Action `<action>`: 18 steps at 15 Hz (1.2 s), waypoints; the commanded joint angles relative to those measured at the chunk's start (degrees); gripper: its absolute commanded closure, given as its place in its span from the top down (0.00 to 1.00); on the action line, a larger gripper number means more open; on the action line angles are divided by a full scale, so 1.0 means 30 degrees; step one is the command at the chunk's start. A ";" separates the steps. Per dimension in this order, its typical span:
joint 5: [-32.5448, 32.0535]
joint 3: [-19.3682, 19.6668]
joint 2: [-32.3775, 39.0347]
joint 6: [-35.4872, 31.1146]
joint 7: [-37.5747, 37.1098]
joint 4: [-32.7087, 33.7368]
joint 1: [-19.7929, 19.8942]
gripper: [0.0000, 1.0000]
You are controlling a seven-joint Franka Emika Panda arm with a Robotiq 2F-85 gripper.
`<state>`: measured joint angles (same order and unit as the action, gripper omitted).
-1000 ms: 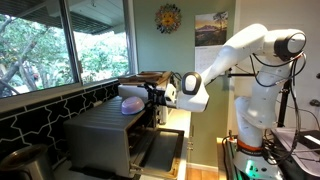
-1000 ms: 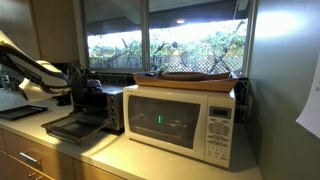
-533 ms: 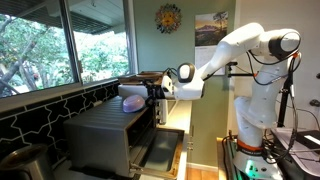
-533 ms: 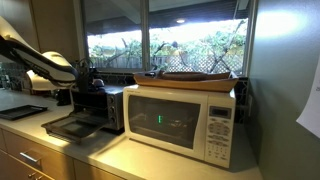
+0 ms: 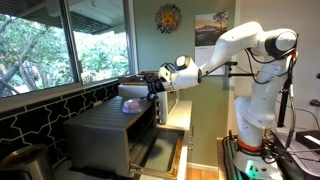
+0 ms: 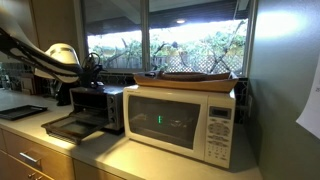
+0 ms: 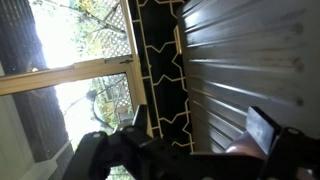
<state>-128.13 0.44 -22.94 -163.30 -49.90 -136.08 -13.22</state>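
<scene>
Hand point(image 5: 156, 84): fingers are spread, nothing is held; it is poised just beside pink lump point(image 5: 132, 92), which lies on top of toaster oven point(image 5: 105, 135). A level, slow approach is advised, with fingers kept off oven top. Microwave front point(image 6: 180, 118) is shown in an exterior view where lump is unseen; tiled wall point(image 7: 165, 70) is shown close in wrist view

White microwave point(image 6: 180, 122) — wooden tray point(image 6: 195, 78) resting on top.

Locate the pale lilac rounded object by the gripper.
In an exterior view, the pale lilac object lies atop the steel toaster oven, beside the open black gripper.
</scene>
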 commanded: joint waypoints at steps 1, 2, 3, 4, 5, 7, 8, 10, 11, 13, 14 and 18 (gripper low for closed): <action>0.3340 -0.0311 -0.0098 -0.1098 0.3423 -0.0266 0.1021 1.00; 0.4606 0.0068 -0.0192 -0.0722 0.4967 -0.0431 0.0685 1.00; 0.5536 -0.0400 -0.0217 -0.0768 0.5441 -0.0402 0.1330 1.00; 0.7617 -0.0026 -0.0265 -0.0509 0.7001 -0.0584 0.1049 1.00; 0.8957 0.0103 -0.0266 -0.0522 0.7539 -0.0664 0.1103 1.00; 1.1968 0.0330 -0.0314 -0.0520 0.9138 -0.0910 0.1199 1.00; 1.3475 0.0380 -0.0342 -0.0433 0.9642 -0.1082 0.1215 1.00; 1.6481 0.1360 -0.0422 -0.0033 1.0706 -0.1403 0.0068 1.00; 1.7957 0.1654 -0.0564 0.0338 1.1083 -0.1512 -0.0446 1.00; 2.0958 0.2475 -0.0923 0.1449 1.1786 -0.1519 -0.1849 1.00; 2.2429 0.2757 -0.1186 0.2207 1.2051 -0.1368 -0.2478 1.00; 2.8301 0.0702 -0.2407 0.5758 1.2502 -0.0126 -0.1474 1.00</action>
<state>-54.54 7.04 -26.47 -152.30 -14.53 -137.40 -20.40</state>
